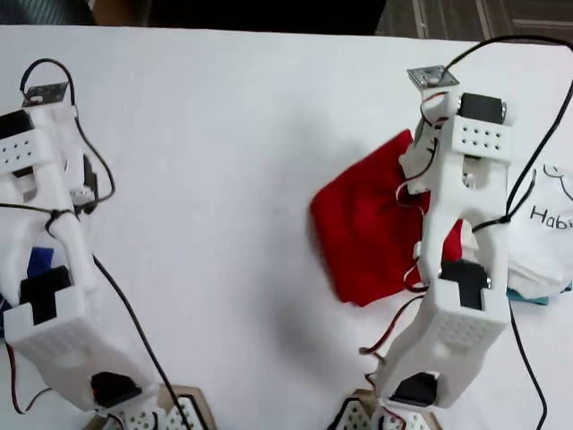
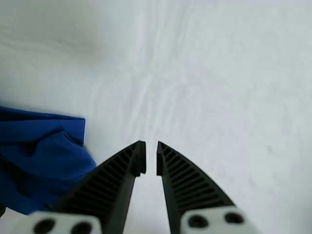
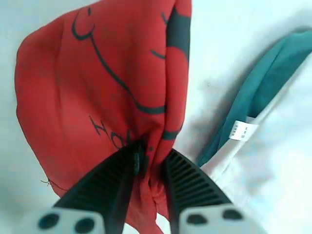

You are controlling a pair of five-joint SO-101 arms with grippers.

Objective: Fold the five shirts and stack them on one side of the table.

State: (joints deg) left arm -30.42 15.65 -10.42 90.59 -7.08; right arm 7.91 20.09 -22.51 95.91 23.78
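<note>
A red shirt (image 1: 367, 228) with dark print hangs bunched from my right gripper (image 3: 150, 163), which is shut on its cloth (image 3: 102, 87). In the high view the right arm (image 1: 457, 260) stands over the shirt's right part. Beside it lie a white shirt (image 1: 542, 228) and a teal shirt (image 3: 253, 97) with a small white label. A blue shirt (image 2: 39, 161) lies crumpled just beside my left gripper (image 2: 148, 158), whose fingers are nearly together with nothing between them, above bare table. The left arm (image 1: 49, 269) stands at the table's left edge, with a bit of blue cloth (image 1: 36, 264) under it.
The white table (image 1: 206, 179) stretches wide between the two arms. Black and red cables (image 1: 125, 313) trail along both arms toward their bases at the near edge.
</note>
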